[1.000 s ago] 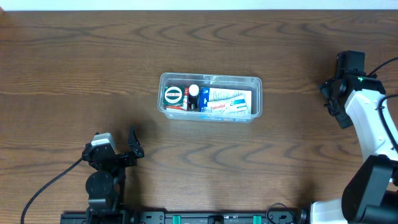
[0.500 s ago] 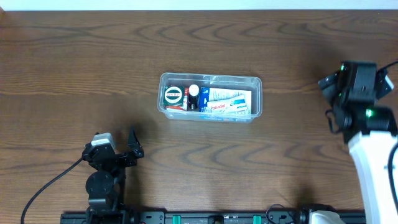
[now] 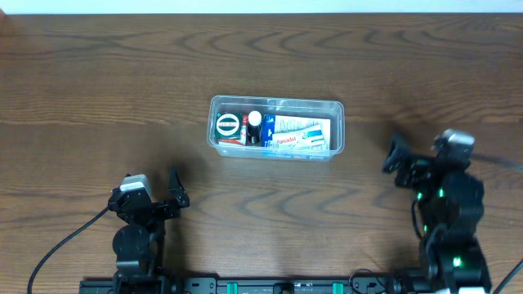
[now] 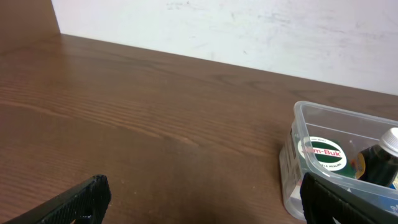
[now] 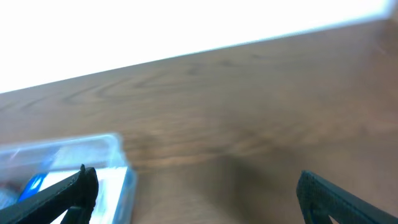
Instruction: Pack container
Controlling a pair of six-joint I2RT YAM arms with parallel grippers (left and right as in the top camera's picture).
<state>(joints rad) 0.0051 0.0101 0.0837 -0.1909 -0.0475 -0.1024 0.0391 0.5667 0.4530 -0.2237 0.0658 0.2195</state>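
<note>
The container [image 3: 335, 107], a clear rectangular tub, stands at the middle of the table. It holds a round green-and-white tin [image 3: 227, 125], a small dark bottle with a white cap [image 3: 255, 122] and a white and red packet [image 3: 303, 134]. It also shows in the left wrist view [image 4: 298, 113] and, blurred, in the right wrist view [image 5: 118, 144]. My left gripper [image 3: 173, 194] sits near the front left edge, open and empty [image 4: 202, 202]. My right gripper [image 3: 398, 163] is at the front right, open and empty [image 5: 196, 193], to the right of the tub.
The brown wooden table [image 3: 98, 82] runs to a white wall [image 4: 249, 31] at the back. A black cable [image 3: 57, 249] trails from the left arm's wrist to the front edge.
My right arm has swung from the far right edge down and back to the front right, turning toward the tub. The left arm and the tub have not moved.
</note>
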